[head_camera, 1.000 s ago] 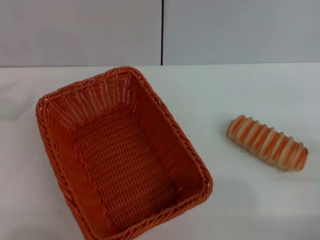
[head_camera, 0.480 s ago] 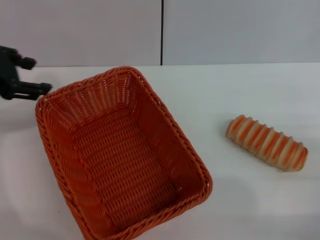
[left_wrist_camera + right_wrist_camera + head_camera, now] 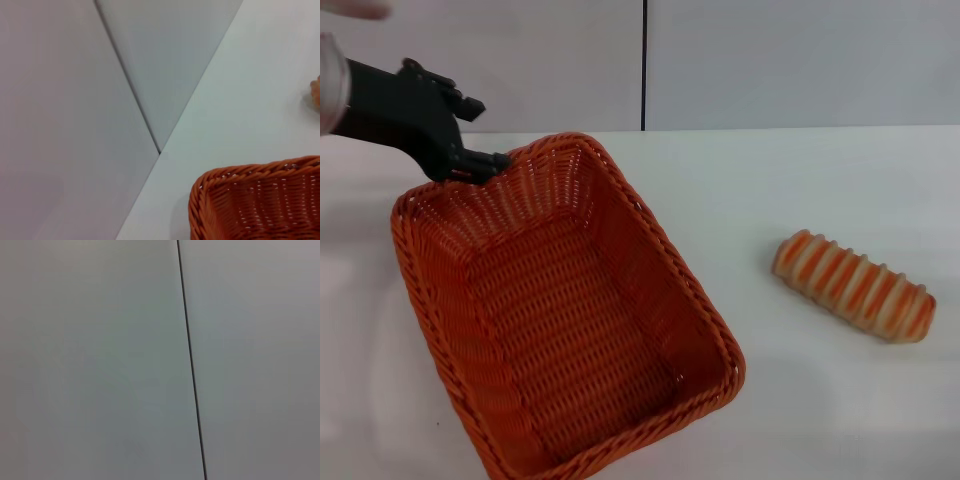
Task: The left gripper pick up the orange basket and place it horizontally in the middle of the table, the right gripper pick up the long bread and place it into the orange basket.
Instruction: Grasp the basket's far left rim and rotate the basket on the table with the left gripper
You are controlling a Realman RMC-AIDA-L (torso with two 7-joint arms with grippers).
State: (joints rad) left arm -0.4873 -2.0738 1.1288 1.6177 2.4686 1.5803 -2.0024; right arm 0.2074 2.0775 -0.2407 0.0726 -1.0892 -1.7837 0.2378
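The left gripper (image 3: 485, 165) is seen at the far left end of the orange basket (image 3: 560, 310), its black tip right at the braided rim there. Whether it is in contact with the rim cannot be confirmed from the head view. The jaws are part open; two dark blocky fingertips are shown apart, and no fingers are caught in the left wrist view.

The basket is laid on the table (image 3: 800, 180), angled, running from the gripper toward the near edge and to the right. One rim corner of the basket (image 3: 260, 200) is shown in the left wrist view, with bare tabletop beyond it.

The long bread (image 3: 855, 285) is placed well apart from the gripper, far to its right, past the basket and not touching it, lying flat and tilted on the table.

The right gripper is not seen in any view; only a grey wall (image 3: 100, 360) with a dark seam is shown by the right wrist camera.
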